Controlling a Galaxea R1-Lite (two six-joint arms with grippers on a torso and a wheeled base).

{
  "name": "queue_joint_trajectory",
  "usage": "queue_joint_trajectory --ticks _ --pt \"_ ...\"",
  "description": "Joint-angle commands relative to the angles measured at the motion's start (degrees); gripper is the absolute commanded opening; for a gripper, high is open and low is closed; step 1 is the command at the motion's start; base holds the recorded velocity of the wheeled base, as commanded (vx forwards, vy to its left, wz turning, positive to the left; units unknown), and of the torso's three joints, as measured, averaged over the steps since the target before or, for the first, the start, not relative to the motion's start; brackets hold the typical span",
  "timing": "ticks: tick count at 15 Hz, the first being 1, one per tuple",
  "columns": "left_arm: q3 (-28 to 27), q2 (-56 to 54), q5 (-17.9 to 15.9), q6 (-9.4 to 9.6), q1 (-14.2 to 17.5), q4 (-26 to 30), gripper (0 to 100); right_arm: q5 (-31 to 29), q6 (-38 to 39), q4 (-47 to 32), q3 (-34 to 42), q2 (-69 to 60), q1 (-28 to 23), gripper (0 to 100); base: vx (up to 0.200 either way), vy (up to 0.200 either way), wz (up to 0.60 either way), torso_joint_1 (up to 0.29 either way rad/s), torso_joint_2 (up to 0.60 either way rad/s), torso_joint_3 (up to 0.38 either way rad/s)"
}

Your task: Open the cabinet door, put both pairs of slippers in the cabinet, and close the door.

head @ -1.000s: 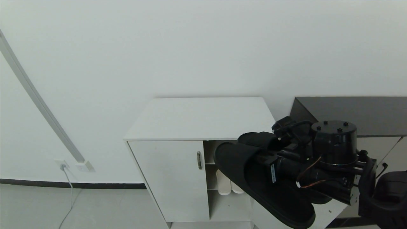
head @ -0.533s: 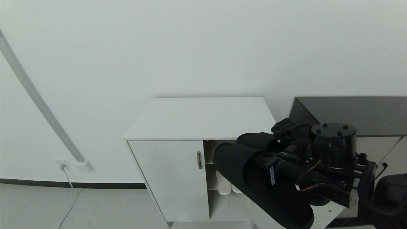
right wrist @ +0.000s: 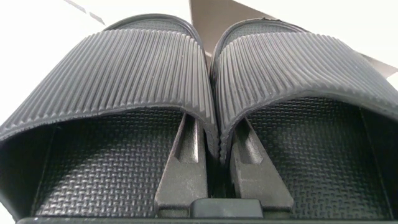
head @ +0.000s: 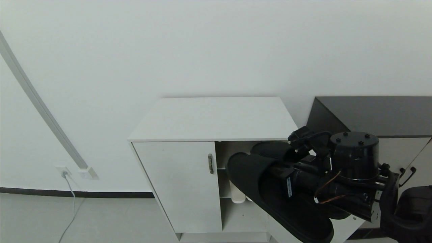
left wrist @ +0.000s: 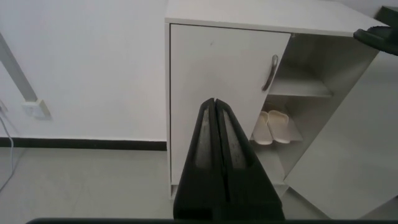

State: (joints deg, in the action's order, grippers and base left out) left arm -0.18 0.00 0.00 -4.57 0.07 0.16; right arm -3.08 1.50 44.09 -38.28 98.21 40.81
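The white cabinet (head: 209, 118) stands against the wall just below the middle of the head view. Its left door (head: 175, 182) is closed, with the handle (head: 210, 163) on the door's 3 o'clock edge. The right door (head: 347, 224) is swung open toward 5 o'clock, which exposes the shelves.

A pair of white slippers (head: 238, 197) sits side by side inside the cabinet, at about 5 o'clock from the handle. The left wrist view shows this pair lying on a lower shelf, under a bare upper one.

The black slippers (head: 270, 189) are in front of the open compartment, at 4 o'clock in the head view. They are off the floor, with their toes pointing toward the cabinet at roughly 10 o'clock. The right gripper (right wrist: 210, 149) is clenched on them: one finger lies inside each slipper beneath the ribbed strap, and the two inner walls are pinched together between the fingers.

The left gripper (left wrist: 215, 107) has its fingers pressed together with nothing between them. It is aimed at the closed left door and stands well apart from it.

A wall socket (head: 64, 173) with a cable plugged into it sits at 8 o'clock in the head view. A dark-topped unit (head: 371, 114) stands at 3 o'clock from the cabinet.
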Motion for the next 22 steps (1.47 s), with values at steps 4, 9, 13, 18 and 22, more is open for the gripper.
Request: queue_joint_trajectory --ticks 4,9,13,18,22 --pt "0.0 0.0 0.0 -0.09 0.0 0.0 0 0.0 0.0 0.1 0.0 0.8 0.1 0 0.0 0.0 0.0 -0.226 0.54 0.314" --pt "0.0 0.0 0.0 -0.09 0.0 0.0 0 0.0 -0.1 1.7 0.8 0.8 0.1 0 0.0 0.0 0.0 -0.216 0.54 0.323" --pt "0.0 0.0 0.0 -0.26 0.0 0.0 0 0.0 -0.1 3.3 1.8 0.8 0.4 0 0.0 0.0 0.0 -0.195 0.51 0.32" --pt "0.0 0.0 0.0 -0.35 0.0 0.0 0 0.0 -1.1 4.5 2.0 1.9 0.4 0 0.0 0.0 0.0 -0.157 0.49 0.323" --pt "0.0 0.0 0.0 -0.79 -0.1 0.0 0 -0.1 -1.1 5.7 2.1 2.6 0.4 0 0.0 0.0 0.0 -0.132 0.47 0.347"
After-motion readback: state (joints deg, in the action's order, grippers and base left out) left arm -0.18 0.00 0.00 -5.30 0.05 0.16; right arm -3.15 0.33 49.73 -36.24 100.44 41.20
